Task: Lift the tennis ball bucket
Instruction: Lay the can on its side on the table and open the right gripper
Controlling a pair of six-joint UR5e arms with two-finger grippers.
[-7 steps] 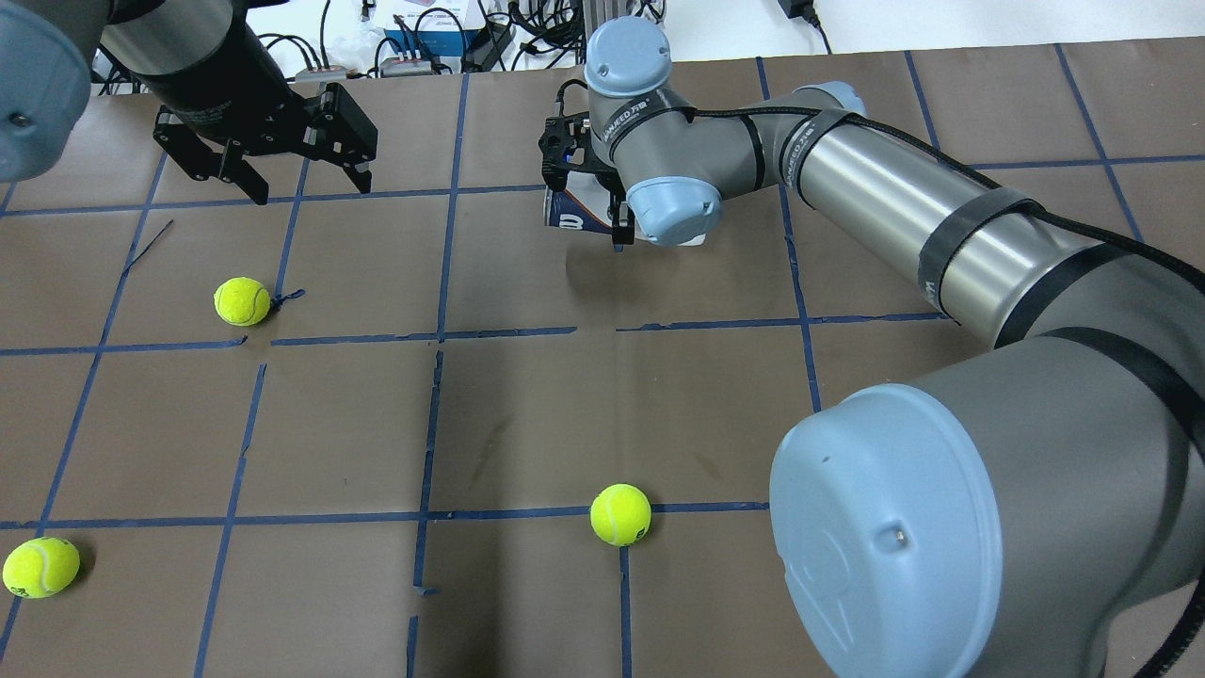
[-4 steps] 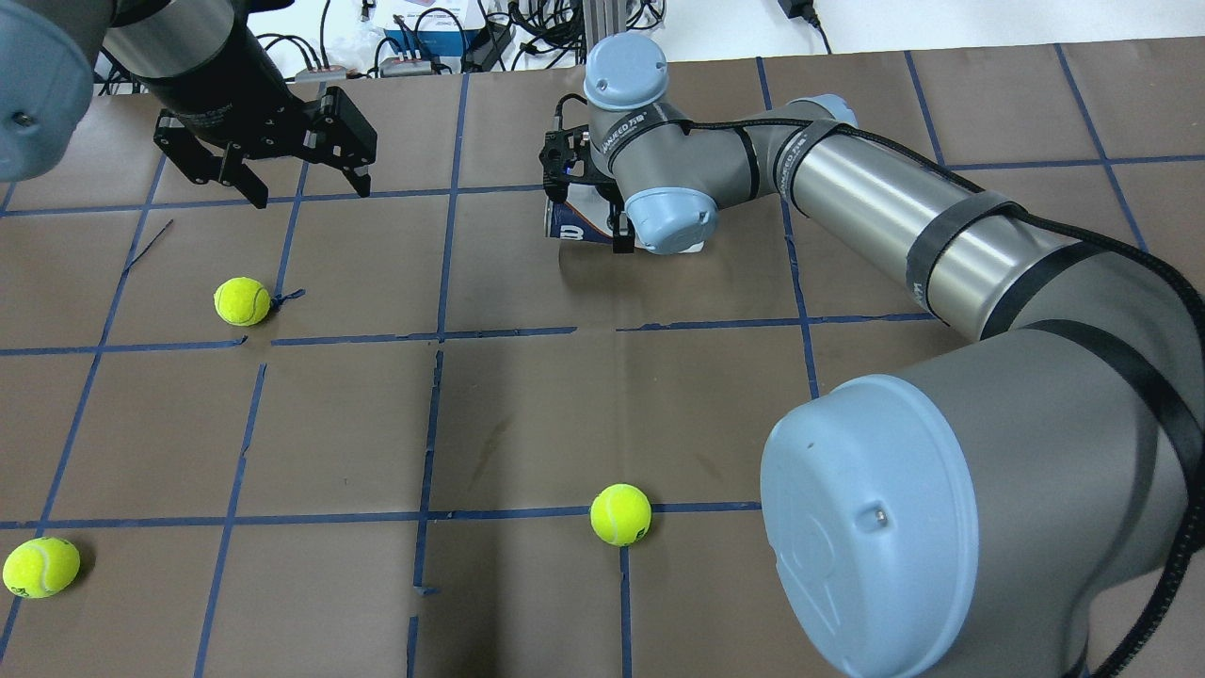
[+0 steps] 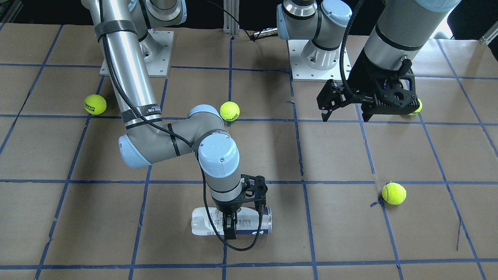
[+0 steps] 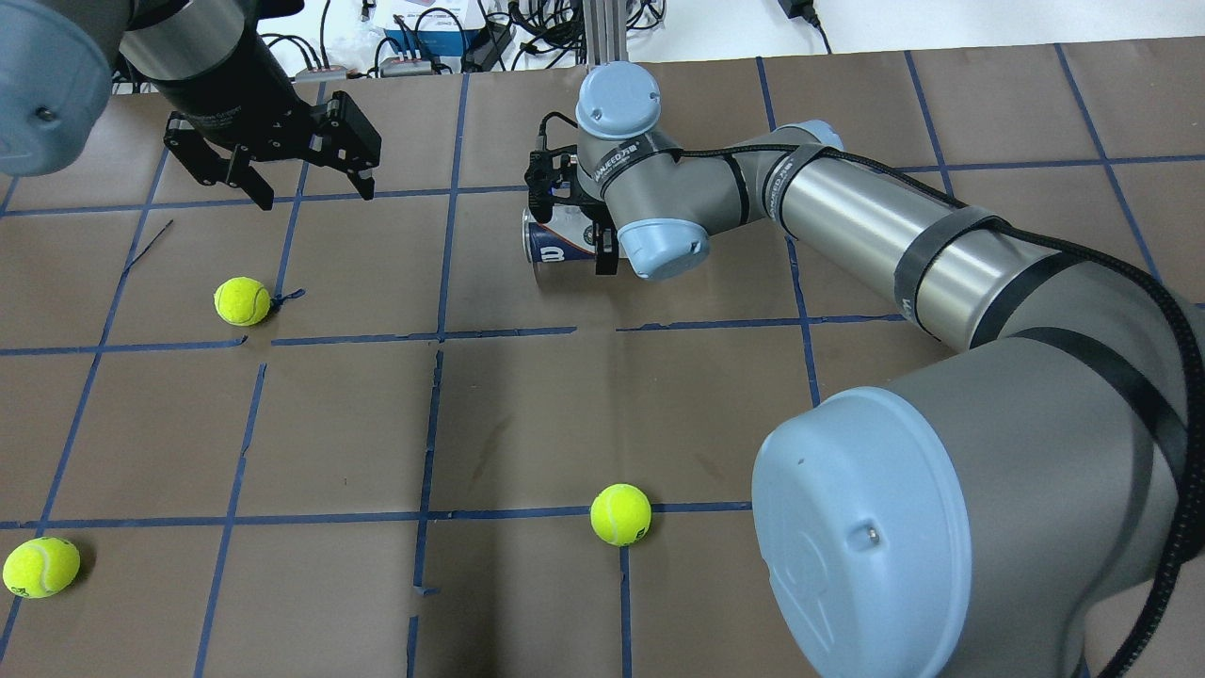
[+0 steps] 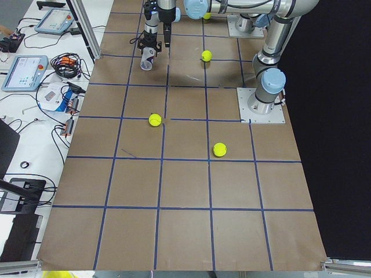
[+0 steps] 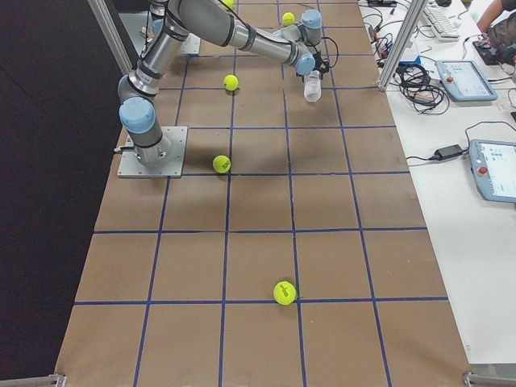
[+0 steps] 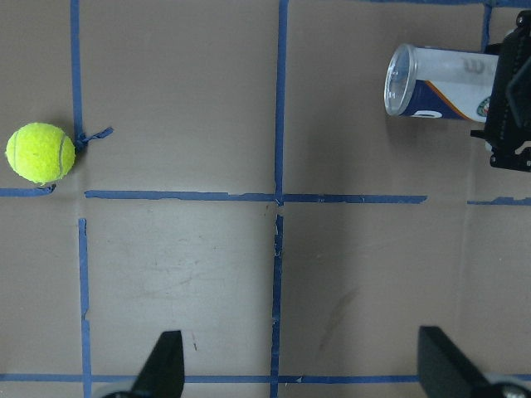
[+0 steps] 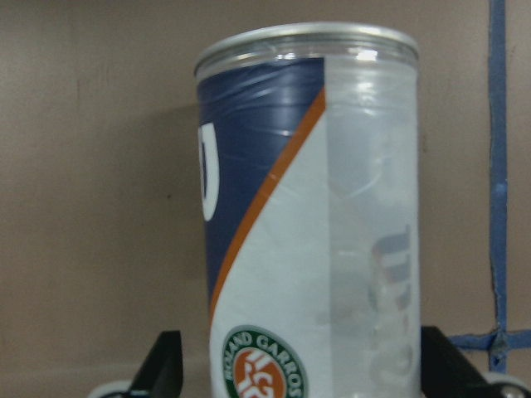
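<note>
The tennis ball bucket (image 4: 554, 247) is a clear can with a navy and white label and a metal rim. It lies on its side at the far middle of the table and also shows in the front view (image 3: 249, 222) and the left wrist view (image 7: 436, 83). My right gripper (image 4: 572, 224) comes down from above and is open around its middle (image 8: 332, 249), one finger (image 8: 444, 365) on each side. I cannot tell whether the can still touches the table. My left gripper (image 4: 311, 188) is open and empty, hovering at the far left, well apart from the can.
Yellow-green tennis balls lie loose on the brown paper: one under the left gripper's side (image 4: 242, 300), one near the middle front (image 4: 620, 514), one at the near left edge (image 4: 40, 567). Cables and boxes (image 4: 424, 38) sit beyond the far table edge.
My right gripper has shifted left and toward the robot, and the can has moved with it, showing more of its open end. The left gripper has barely moved.
</note>
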